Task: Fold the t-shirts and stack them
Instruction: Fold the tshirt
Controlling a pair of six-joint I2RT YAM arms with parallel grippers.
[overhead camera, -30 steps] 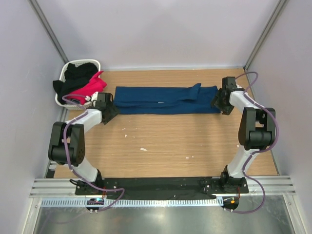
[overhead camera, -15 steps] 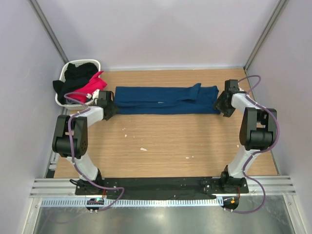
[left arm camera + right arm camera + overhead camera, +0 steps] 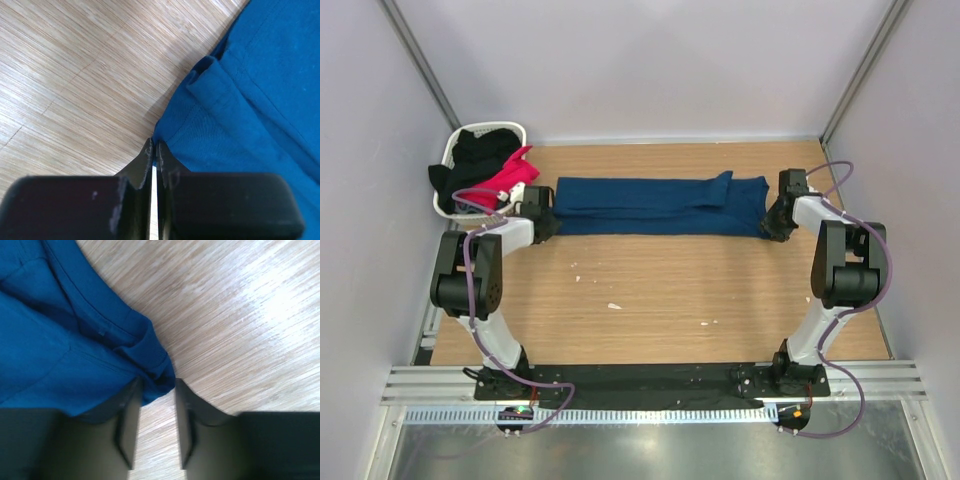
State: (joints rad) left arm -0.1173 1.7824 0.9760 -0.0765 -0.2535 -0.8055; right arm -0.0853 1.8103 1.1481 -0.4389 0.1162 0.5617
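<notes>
The navy blue t-shirt (image 3: 655,205) lies folded into a long strip across the far half of the table. My left gripper (image 3: 548,222) is at the strip's left end. In the left wrist view its jaws (image 3: 154,145) are pressed together on the near corner of the navy t-shirt (image 3: 250,100), with a sliver of blue between the tips. My right gripper (image 3: 772,222) is at the right end. Its jaws (image 3: 156,390) stand apart, and the bunched corner of the navy t-shirt (image 3: 60,340) reaches into the gap. A pink t-shirt (image 3: 510,178) and a black t-shirt (image 3: 480,155) spill from the basket.
A small white basket (image 3: 490,128) stands in the far left corner, just behind my left gripper. Grey walls close the table on three sides. A few pale crumbs (image 3: 613,305) lie on the wooden tabletop (image 3: 660,290).
My left gripper slid in to the shirt's left corner and shut on it. My right gripper's jaws narrowed around the right corner.
</notes>
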